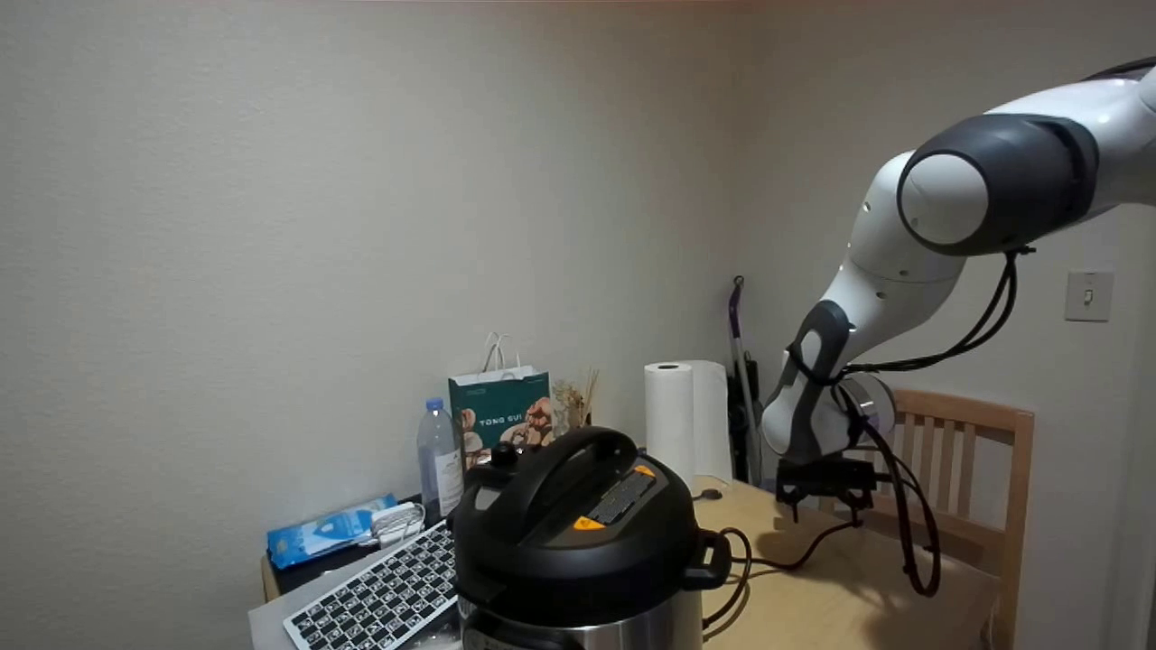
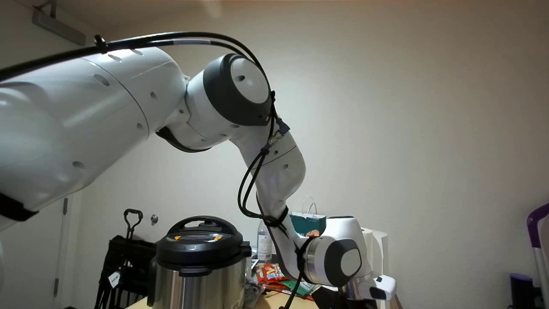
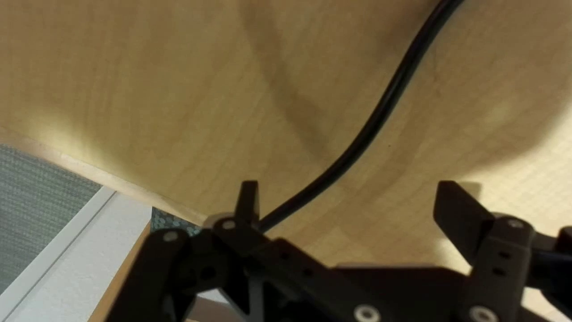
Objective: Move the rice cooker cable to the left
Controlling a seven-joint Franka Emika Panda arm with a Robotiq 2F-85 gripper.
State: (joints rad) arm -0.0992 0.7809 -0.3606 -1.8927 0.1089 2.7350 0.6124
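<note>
The rice cooker (image 1: 551,578) stands on the table in the foreground of an exterior view, with a black lid and silvery body; it also shows in an exterior view (image 2: 201,253). Its thin black cable (image 1: 799,564) runs from the cooker's side across the table towards my gripper (image 1: 825,515). In the wrist view the cable (image 3: 384,107) curves from the top right down to the left finger, where the finger hides the rest. My gripper (image 3: 348,190) is open, its fingers wide apart above the table, with nothing clamped between them. Its fingers are not visible in an exterior view, cut off at the bottom.
The wooden table (image 1: 849,596) has an edge at the left in the wrist view. A wooden chair (image 1: 962,417) stands behind the gripper. Paper towel rolls (image 1: 668,420), a bottle (image 1: 442,465), a green bag (image 1: 497,415) and a keyboard (image 1: 379,587) surround the cooker. Thick arm cables (image 1: 906,524) hang beside the wrist.
</note>
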